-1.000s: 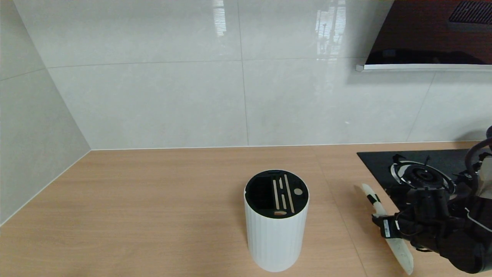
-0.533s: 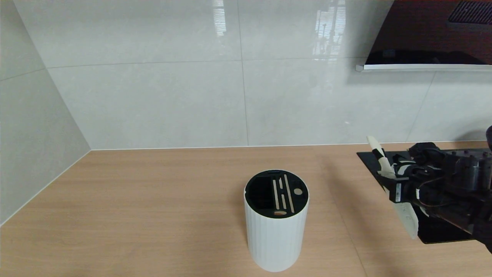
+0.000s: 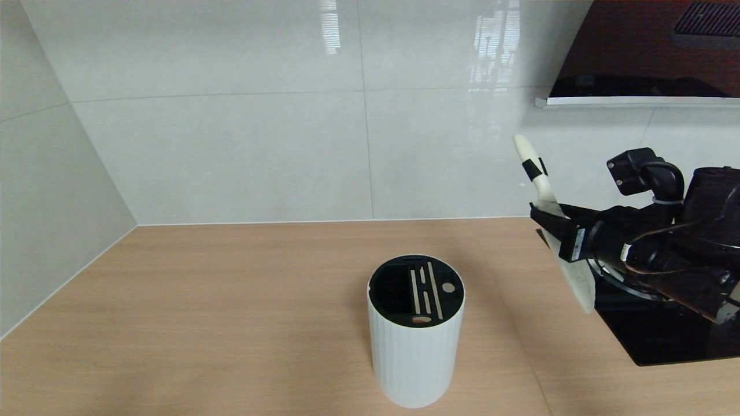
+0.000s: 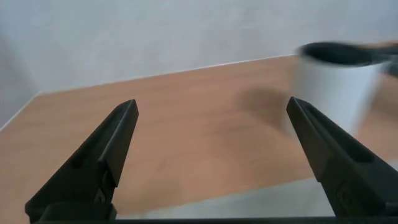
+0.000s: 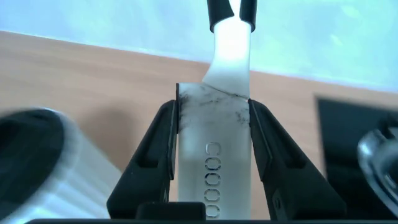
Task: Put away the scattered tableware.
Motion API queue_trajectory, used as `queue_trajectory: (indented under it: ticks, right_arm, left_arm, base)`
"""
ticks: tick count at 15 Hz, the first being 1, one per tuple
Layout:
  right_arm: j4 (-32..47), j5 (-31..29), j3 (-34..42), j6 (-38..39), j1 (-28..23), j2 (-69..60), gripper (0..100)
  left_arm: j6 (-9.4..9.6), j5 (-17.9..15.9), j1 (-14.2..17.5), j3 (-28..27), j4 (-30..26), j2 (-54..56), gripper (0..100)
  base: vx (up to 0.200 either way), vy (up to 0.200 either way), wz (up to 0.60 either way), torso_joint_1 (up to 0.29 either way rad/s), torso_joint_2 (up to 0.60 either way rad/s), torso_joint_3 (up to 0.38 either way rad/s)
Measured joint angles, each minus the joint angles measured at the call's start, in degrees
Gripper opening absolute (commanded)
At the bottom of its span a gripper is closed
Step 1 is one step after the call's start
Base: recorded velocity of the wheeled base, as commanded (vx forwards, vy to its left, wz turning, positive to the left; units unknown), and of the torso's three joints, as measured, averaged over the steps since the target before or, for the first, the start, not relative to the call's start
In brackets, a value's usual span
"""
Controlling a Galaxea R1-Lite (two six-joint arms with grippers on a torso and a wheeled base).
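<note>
A white ribbed cylinder holder (image 3: 415, 335) with a black slotted top stands on the wooden counter. To its right and higher, my right gripper (image 3: 559, 234) is shut on a cream-white knife (image 3: 549, 214), held tilted in the air with its handle up toward the wall and its blade pointing down. In the right wrist view the fingers (image 5: 165, 149) clamp the blade of the knife (image 5: 214, 143), and the holder (image 5: 43, 162) lies off to one side. My left gripper (image 4: 211, 162) is open over bare counter, with the holder (image 4: 336, 81) some way beyond it.
A black gas hob (image 3: 653, 300) with a burner ring lies at the counter's right, below the right arm. A range hood (image 3: 642, 52) hangs above it. Tiled walls close the back and left. Bare wooden counter (image 3: 219, 306) stretches left of the holder.
My right gripper has lifted the knife off the counter beside the hob, raising it and carrying it a little left, toward the holder. The holder has not moved.
</note>
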State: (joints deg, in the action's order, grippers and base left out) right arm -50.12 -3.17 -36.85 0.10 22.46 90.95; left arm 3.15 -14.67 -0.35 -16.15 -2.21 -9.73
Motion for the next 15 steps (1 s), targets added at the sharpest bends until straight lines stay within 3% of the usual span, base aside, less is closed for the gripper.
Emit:
queue_trajectory:
  ticks: [2,3,4,5,6,7,8,11,13,15]
  right_arm:
    - [0.8,0.0,-2.5,0.0,3.4,0.3,0]
    - [1.1,0.0,-3.2,0.0,4.8,0.6,0]
    - [1.9,-0.1,-4.1,-0.1,6.6,1.0,0]
    - [2.4,-0.1,-4.9,-0.1,8.2,1.6,0]
    - [3.0,-0.1,-5.6,-0.1,9.2,2.1,0]
    - [4.2,-0.1,-7.4,-0.4,10.4,3.0,0]
    - [5.1,-0.2,-9.3,-0.9,11.8,4.0,0]
    - [5.7,-1.6,-10.6,-1.0,16.1,7.0,0]
    - [5.5,-2.6,-10.4,-0.9,18.2,8.6,0]
    - [5.4,-2.8,-10.8,-0.8,20.1,9.9,0]
  left_arm:
    - [-0.39,-6.3,-0.4,-5.9,-0.3,-11.2,100]
    - [-1.58,-9.1,-1.2,-8.9,0.2,-18.3,100]
    - [-4.56,-10.9,-2.8,-11.2,2.5,-24.6,100]
    - [-8.56,-12.3,-4.9,-13.0,5.6,-30.0,100]
    - [-14.74,-13.6,-7.9,-14.5,11.1,-35.9,100]
    - [-17.79,-14.0,-9.5,-15.0,14.8,-38.3,100]
    - [-25.66,-15.9,-14.9,-15.7,27.7,-47.0,100]
    - [-29.85,-19.8,-20.0,-14.6,41.0,-59.8,100]
    - [-30.95,-21.1,-22.1,-14.1,47.3,-68.1,100]
    - [-31.46,-20.1,-24.0,-14.5,56.1,-76.1,100]
  base:
    - [0.000,0.000,0.00,0.000,0.00,0.000]
    - [0.000,0.000,0.00,0.000,0.00,0.000]
    - [0.000,0.000,0.00,0.000,0.00,0.000]
    - [0.000,0.000,0.00,0.000,0.00,0.000]
    - [0.000,0.000,0.00,0.000,0.00,0.000]
    - [0.000,0.000,0.00,0.000,0.00,0.000]
    - [0.000,0.000,0.00,0.000,0.00,0.000]
    - [0.000,0.000,0.00,0.000,0.00,0.000]
    - [0.000,0.000,0.00,0.000,0.00,0.000]
    - [0.000,0.000,0.00,0.000,0.00,0.000]
